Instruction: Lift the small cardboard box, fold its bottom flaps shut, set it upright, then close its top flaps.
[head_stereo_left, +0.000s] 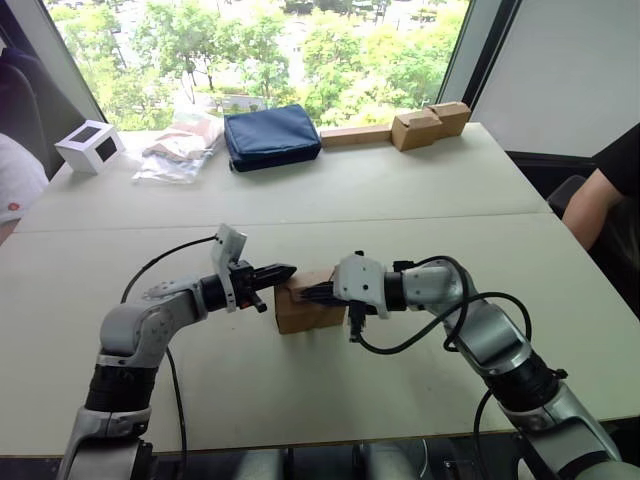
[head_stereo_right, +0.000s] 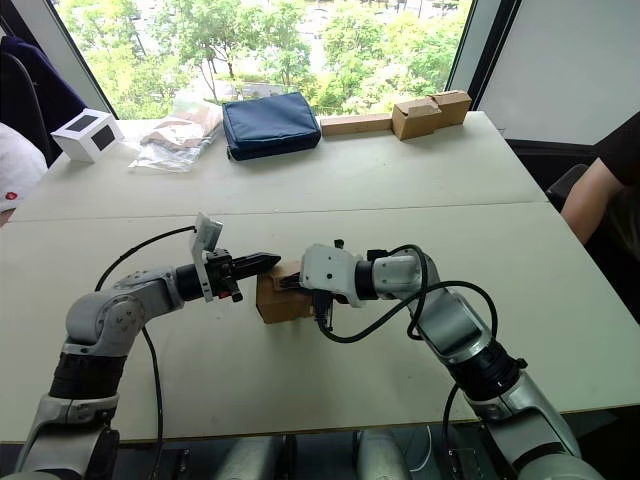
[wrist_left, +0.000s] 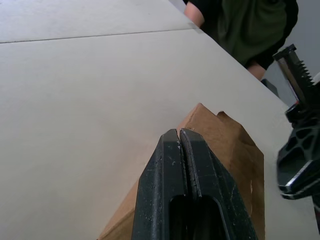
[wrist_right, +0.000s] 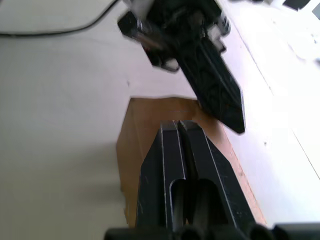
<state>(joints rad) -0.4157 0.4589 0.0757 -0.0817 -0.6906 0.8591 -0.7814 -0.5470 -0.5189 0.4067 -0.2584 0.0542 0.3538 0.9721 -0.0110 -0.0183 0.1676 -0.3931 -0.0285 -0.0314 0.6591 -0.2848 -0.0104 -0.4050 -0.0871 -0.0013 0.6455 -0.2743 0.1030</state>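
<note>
Standing on the near half of a pale desk (head_stereo_left: 400, 190), the small brown box (head_stereo_left: 300, 312) has both end effectors over its top. Beyond the box, along the desk's far edge by the window, lie a white box with a dark window (head_stereo_left: 90, 146), a clear bag of packets (head_stereo_left: 180, 150), a navy pouch (head_stereo_left: 271, 136) and tan cardboard blocks joined to a long strip (head_stereo_left: 400, 128). A person's arm (head_stereo_left: 592, 200) in a dark sleeve shows past the desk's right edge, well apart from the box. Nothing on the desk crowds the box.

The left end effector (head_stereo_left: 282, 270) reaches in from the box's left, its two black fingers (wrist_left: 180, 165) pressed together with no gap and nothing between them, the tip over the box's upper left edge. The right end effector (head_stereo_left: 315, 293) comes from the box's right, its fingers (wrist_right: 177, 150) likewise closed tight and empty, lying along the box's top. Whether either tip presses on the cardboard cannot be told. The top flaps (wrist_left: 225, 135) lie angled down over the box's upper end.
</note>
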